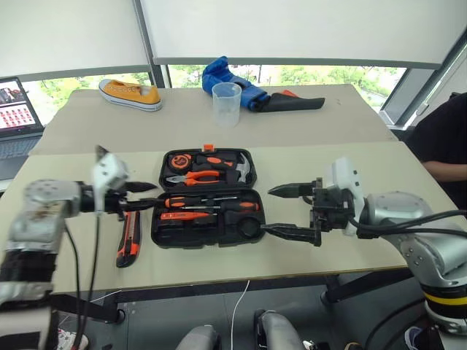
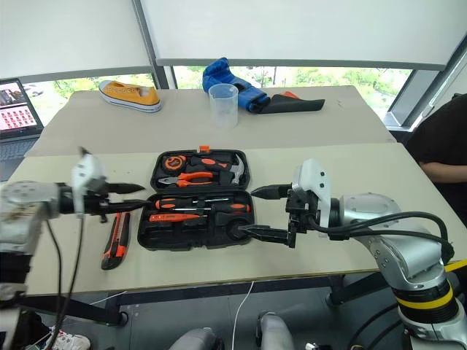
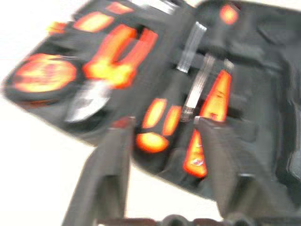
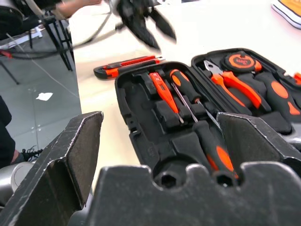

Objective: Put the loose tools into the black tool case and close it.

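Landmark = black tool case (image 1: 204, 198), open flat on the near table.

Far L of case: laptop (image 1: 18, 113) at table edge. Behind-L of case, on the far table: yellow sneaker (image 1: 130, 93).

L gripper (image 1: 143, 197) hovers just L of case, fingers pointing at its L edge, jaws parted, nothing between them. Blurred in the wrist view, but the gap shows there too.

Utility knife (image 1: 128, 238) lies on the table just L of case's front half, under/near L gripper – not in case. Only loose tool I can see outside.

In case, rear half: tape measure (image 1: 177, 161), pliers (image 1: 195, 175), hammer (image 1: 237, 166). Front half: 2 screwdrivers (image 1: 211, 204) w/ black-orange handles and thin orange tester (image 1: 182, 216) seated in recesses. Tape roll – can't tell; maybe the dark round shape at front-R corner of case.

Behind case, far table: clear plastic cup (image 1: 226, 103), blue cloth (image 1: 230, 79) w/ dark pouch (image 1: 295, 103) beside it.

R gripper (image 1: 292, 211) just R of case, pointing at it, jaws wide, empty; lower finger near case's front-R corner.

Far R of case: person's dark sleeve at frame edge.

Step, my read: packing nearly done, knife left. Next calls for L gripper to drop onto knife, pinch across its body, lift, seat it in a free front recess. Then fold lid, press latch.
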Available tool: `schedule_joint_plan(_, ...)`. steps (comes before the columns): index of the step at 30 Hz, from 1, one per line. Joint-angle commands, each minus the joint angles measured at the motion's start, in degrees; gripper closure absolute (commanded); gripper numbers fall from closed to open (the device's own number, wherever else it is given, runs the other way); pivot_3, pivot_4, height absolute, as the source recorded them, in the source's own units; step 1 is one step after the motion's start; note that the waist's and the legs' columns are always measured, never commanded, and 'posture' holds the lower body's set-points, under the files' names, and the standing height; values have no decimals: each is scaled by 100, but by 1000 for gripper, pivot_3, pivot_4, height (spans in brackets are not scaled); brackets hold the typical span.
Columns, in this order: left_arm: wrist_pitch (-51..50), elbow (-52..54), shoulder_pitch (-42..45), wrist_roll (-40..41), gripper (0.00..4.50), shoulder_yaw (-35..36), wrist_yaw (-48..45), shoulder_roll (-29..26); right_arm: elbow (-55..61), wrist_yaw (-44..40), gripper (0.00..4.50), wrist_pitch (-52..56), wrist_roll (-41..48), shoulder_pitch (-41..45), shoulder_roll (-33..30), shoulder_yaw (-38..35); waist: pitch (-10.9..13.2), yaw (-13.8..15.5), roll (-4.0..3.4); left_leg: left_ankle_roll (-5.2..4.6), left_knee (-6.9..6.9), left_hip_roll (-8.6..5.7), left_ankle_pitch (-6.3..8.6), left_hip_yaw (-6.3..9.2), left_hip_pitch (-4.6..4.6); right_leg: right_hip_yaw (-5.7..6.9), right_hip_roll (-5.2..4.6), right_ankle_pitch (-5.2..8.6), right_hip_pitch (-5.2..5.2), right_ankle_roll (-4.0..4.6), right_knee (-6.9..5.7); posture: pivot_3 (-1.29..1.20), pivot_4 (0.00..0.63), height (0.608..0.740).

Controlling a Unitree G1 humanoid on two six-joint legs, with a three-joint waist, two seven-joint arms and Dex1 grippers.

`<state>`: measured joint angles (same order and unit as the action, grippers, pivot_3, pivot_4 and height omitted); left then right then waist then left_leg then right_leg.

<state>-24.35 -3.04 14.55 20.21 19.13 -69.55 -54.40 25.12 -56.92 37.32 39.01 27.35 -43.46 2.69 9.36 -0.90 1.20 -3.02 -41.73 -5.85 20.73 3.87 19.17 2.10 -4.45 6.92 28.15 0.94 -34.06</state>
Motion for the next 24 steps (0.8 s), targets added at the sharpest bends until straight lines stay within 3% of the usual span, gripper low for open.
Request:
schedule_joint_plan(1, -239, 543, -1498, -11, 280, 1268, 290, -19, -153, -361, 0, -321, -128, 275, 94, 171, 1, -35, -4, 0, 4, -5, 0, 1, -14, 6, 0, -3, 1, 8, -1, 0, 150, 724)
schedule_joint_plan(2, -237, 604, -1808, -31, 79, 1496, 371, -2, -197, -446, 0, -372, -169, 308, 110, 220, 3, -38, -2, 1, 9, -4, 1, 2, -16, 10, 1, -3, 1, 10, 1, 0, 150, 724)
schedule_joint_plan(7, -621, 699, -2829, 157, 79, 2385, 623, 80, -436, -742, 0, -590, -389, 523, 285, 471, 6, 102, 7, 11, 4, -8, 7, 4, -15, 22, 4, -4, -3, 17, 13, 0, 150, 724)
schedule_joint_plan(12, -1336, 1710, -3068, 461, 79, 2252, 1111, 337, -560, -905, 0, -692, -519, 598, 396, 583, 5, 197, 8, 6, 2, -15, 10, 3, -31, 20, -1, -4, -25, 13, 7, 0, 150, 724)
schedule_joint_plan(16, -3156, 2725, -2206, 986, 79, 1715, 2340, 558, -574, -919, 0, -708, -572, 569, 474, 610, 2, 194, 14, 7, 0, -13, 10, 6, -38, 19, 0, -5, -33, 13, 3, 0, 150, 724)
schedule_joint_plan(24, -5526, 2784, -479, 944, 79, 721, 4069, 915, -424, -793, 0, -635, -553, 465, 527, 485, 0, 62, 13, 22, 5, -8, 12, 6, -62, 6, 2, -3, -33, 21, -1, 0, 150, 724)
